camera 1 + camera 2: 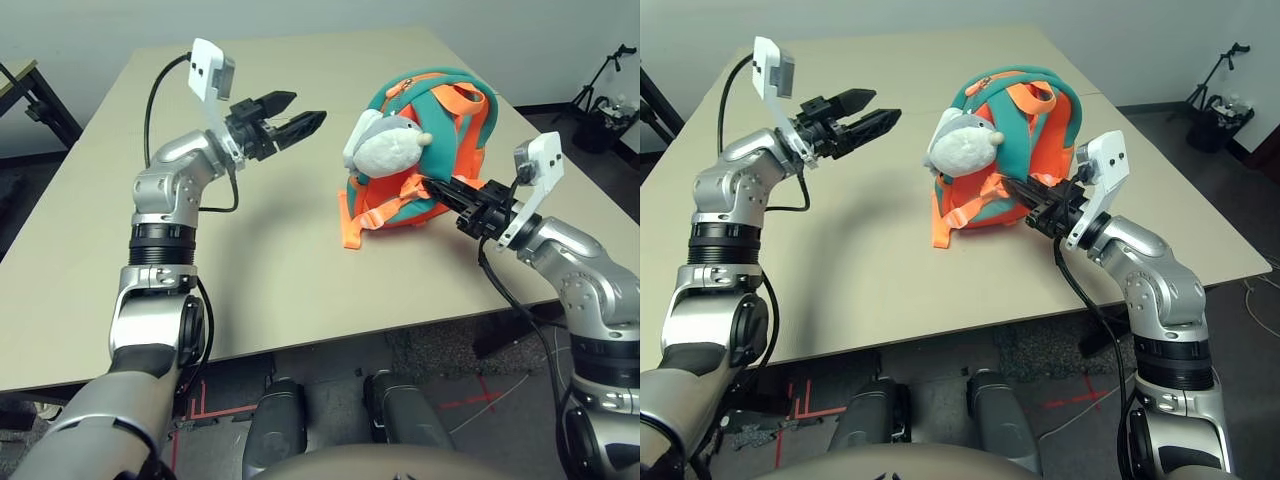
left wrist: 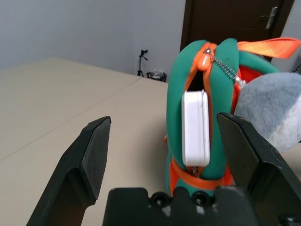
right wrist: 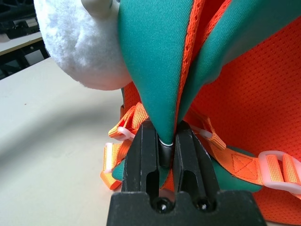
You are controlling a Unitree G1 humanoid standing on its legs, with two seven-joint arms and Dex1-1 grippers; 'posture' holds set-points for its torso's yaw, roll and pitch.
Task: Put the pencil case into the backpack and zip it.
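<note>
The left gripper (image 1: 296, 113) hangs open over bare table (image 1: 270, 260), apart from the backpack (image 1: 455, 110). The left wrist view shows the pencil case (image 2: 195, 125) standing in the backpack's unzipped slot. The right gripper (image 3: 165, 136) pinches a teal backpack flap beside the plush toy (image 1: 392, 147).

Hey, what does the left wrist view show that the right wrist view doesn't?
Left wrist view alone: the white pencil case standing in the backpack's unzipped opening, the zipper teeth above it, and the left gripper with its jaws wide apart, short of the bag.

Right wrist view alone: the right gripper with its jaws shut on a teal fold of the bag, plus the orange mesh panel and strap buckles.

Both: the teal and orange backpack, the plush toy and the beige table.
</note>
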